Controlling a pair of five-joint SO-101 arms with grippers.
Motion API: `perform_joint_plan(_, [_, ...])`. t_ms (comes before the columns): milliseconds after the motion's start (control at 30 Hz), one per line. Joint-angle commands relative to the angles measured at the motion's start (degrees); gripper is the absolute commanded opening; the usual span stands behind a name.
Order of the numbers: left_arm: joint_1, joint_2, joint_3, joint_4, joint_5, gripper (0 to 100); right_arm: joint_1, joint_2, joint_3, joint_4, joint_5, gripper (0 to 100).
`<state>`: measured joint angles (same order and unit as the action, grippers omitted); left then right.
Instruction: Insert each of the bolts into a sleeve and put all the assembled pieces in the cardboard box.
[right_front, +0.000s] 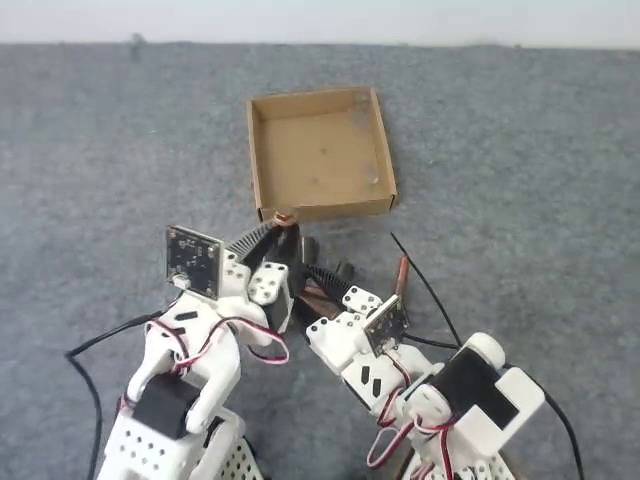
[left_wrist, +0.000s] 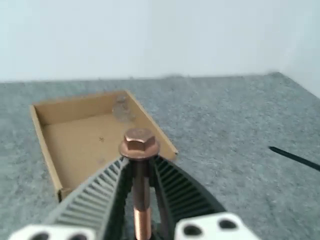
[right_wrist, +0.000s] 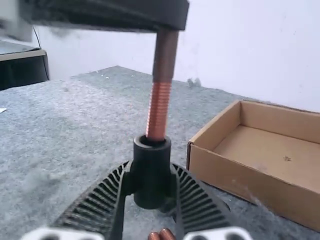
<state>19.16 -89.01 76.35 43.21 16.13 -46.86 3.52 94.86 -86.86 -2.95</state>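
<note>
While left jaws grip the copper bolt (left_wrist: 139, 146) and right jaws grip the black sleeve (right_wrist: 151, 157), bolt tip sits at sleeve mouth, near the box | insertion barely begun | cardboard box (right_front: 322, 150) empty, all boxing left.

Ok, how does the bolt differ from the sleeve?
The bolt is copper, long and slim; the sleeve is black, short and wider. The bolt is held by the left gripper, the sleeve by the right gripper. Both are held aligned, bolt tip at the sleeve's mouth.
</note>
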Motion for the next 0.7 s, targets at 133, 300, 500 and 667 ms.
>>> perform_joint_plan(133, [-2.73, 0.0, 1.27, -5.45, 0.35, 1, 0.92, -0.31, -0.79, -1.27, 0.79, 0.6])
perform_joint_plan(300, [-2.73, 0.0, 1.27, -5.45, 0.35, 1, 0.92, -0.31, -0.97, -1.19, 0.79, 0.6])
perform_joint_plan(500, [-2.64, -0.26, 1.19, -5.45, 0.44, 1, 0.92, -0.31, -1.05, -1.19, 0.79, 0.6])
perform_joint_plan(667, [-2.73, -7.91, 1.63, -5.36, 0.44, 1, 1.19, -0.31, -2.81, 2.68, 0.79, 0.6])
